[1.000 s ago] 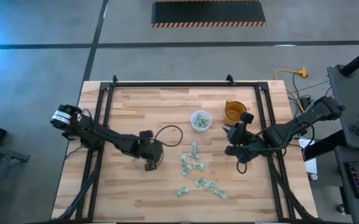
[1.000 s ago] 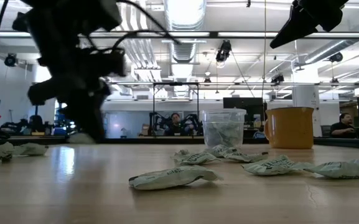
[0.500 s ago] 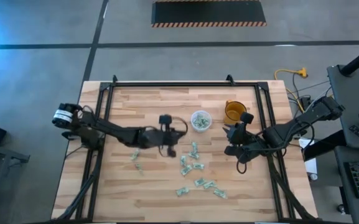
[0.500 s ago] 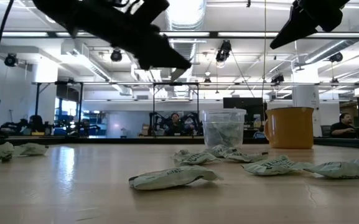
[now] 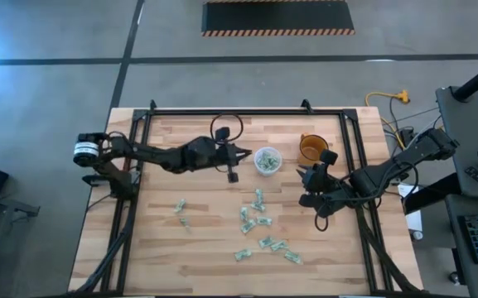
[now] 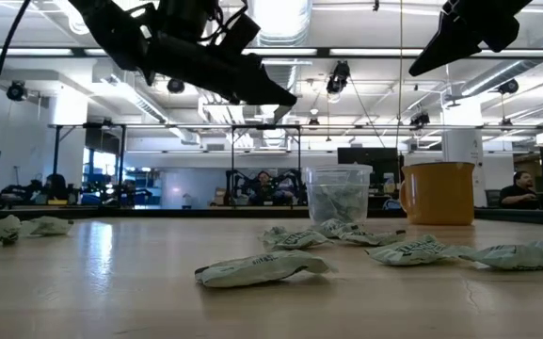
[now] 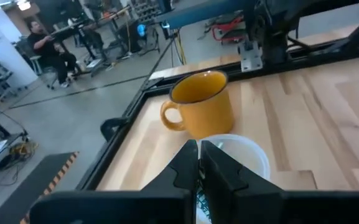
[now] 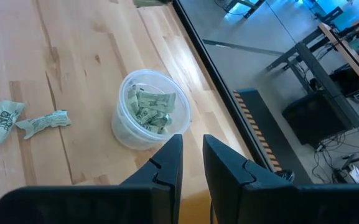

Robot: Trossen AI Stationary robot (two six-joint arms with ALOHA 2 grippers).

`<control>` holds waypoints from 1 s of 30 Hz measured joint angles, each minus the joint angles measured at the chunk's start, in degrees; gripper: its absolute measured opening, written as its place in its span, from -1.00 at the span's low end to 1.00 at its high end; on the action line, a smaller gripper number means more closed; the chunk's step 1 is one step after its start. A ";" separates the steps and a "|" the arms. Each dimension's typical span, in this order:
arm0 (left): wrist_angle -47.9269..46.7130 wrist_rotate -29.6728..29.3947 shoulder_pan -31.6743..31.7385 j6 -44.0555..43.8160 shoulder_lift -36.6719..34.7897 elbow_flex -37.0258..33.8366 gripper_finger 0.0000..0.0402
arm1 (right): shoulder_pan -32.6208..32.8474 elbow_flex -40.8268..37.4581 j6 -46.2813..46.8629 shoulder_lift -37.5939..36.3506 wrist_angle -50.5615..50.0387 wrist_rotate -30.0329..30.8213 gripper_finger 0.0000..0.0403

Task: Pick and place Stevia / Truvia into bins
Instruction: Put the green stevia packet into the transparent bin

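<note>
The bin is a clear plastic cup with several green-and-white Stevia sachets inside. It stands on the wooden table beside an orange mug. More sachets lie flat on the table nearer the front, and two lie to the left. My left gripper hovers shut and nearly level, its tips just short of the cup's rim. My right gripper hangs high near the mug, slightly open and empty. My left gripper pinches a sachet between its two shut fingers. Only a green sliver shows in the gap, so I cannot tell which part it has. The fingers come level from the table's left, clear of the table.
A black metal frame runs along the table's left, far and right sides. The mug stands right of the cup, close to my right gripper. Bare wood lies at the far left and near left. People sit in the room beyond.
My left gripper has risen from the table near the left-hand sachets and swung toward the far edge and the right, up to the clear cup. It has tipped from pointing down to nearly level and stayed shut. A pale sachet that was at its tips has left the table.
</note>
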 joint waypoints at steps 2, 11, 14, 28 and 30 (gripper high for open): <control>3.87 1.02 0.25 -0.01 2.04 0.04 -1.00 | 0.00 0.00 -0.01 0.00 0.01 0.02 -0.73; 12.48 2.50 1.56 2.62 16.29 6.62 -1.00 | 0.00 -0.29 -0.26 0.00 0.11 0.04 -0.73; 12.31 2.29 2.06 2.64 19.81 10.31 -1.00 | 0.00 -0.41 -0.46 0.00 0.12 0.07 -0.73; -6.13 0.14 2.75 0.06 21.84 19.52 -0.89 | 0.00 -1.18 -0.46 0.00 0.23 0.07 -0.73; -6.85 -0.32 2.77 0.07 21.74 19.85 -0.77 | 0.00 -1.18 -0.46 0.00 0.31 0.09 -0.73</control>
